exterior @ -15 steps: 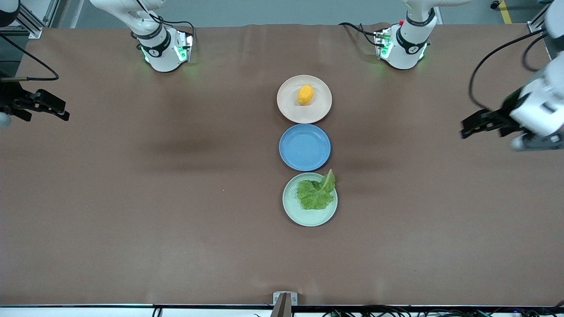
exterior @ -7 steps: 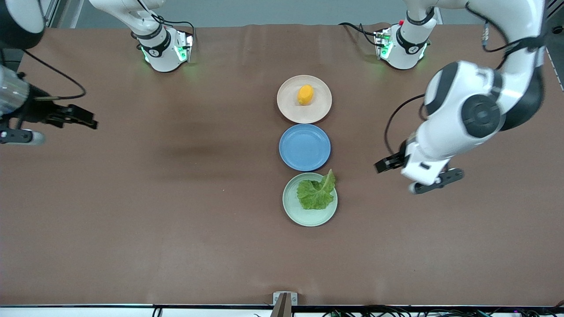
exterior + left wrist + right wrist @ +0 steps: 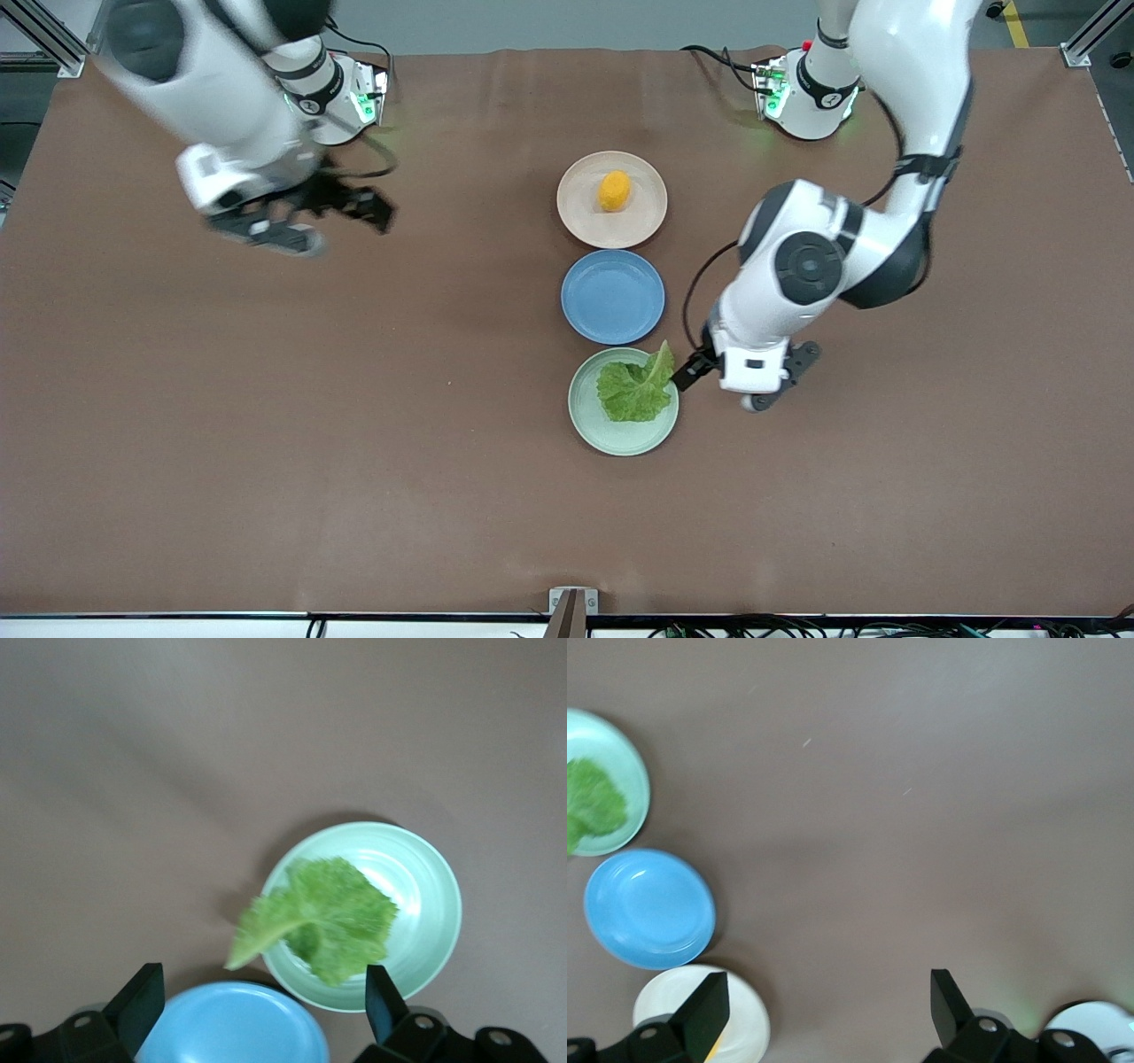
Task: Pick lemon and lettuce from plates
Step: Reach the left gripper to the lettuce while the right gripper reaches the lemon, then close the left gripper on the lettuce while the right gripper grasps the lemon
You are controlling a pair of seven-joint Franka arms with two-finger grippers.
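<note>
The orange-yellow lemon (image 3: pixel 614 190) lies on the beige-pink plate (image 3: pixel 585 221), the plate nearest the robots' bases. The crinkled green lettuce (image 3: pixel 635 387) (image 3: pixel 326 916) lies on the mint plate (image 3: pixel 598 425) (image 3: pixel 425 895), its stem tip poking over the rim. My left gripper (image 3: pixel 689 372) (image 3: pixel 261 983) hangs open and empty just off that plate's rim, by the stem. My right gripper (image 3: pixel 368 208) (image 3: pixel 828 985) is open and empty over bare table toward the right arm's end, level with the beige-pink plate (image 3: pixel 749 1014). One finger hides most of the lemon in the right wrist view.
An empty blue plate (image 3: pixel 612 296) (image 3: pixel 232 1028) (image 3: pixel 651 908) sits between the two other plates, close to both. The arm bases (image 3: pixel 332 106) (image 3: pixel 811 93) stand at the table's back edge. A small metal bracket (image 3: pixel 572 602) sits at the front edge.
Both arms have swung in from the table's ends toward the plates. The left gripper has come down beside the mint plate. The right gripper has moved toward the beige-pink plate. Both stayed open.
</note>
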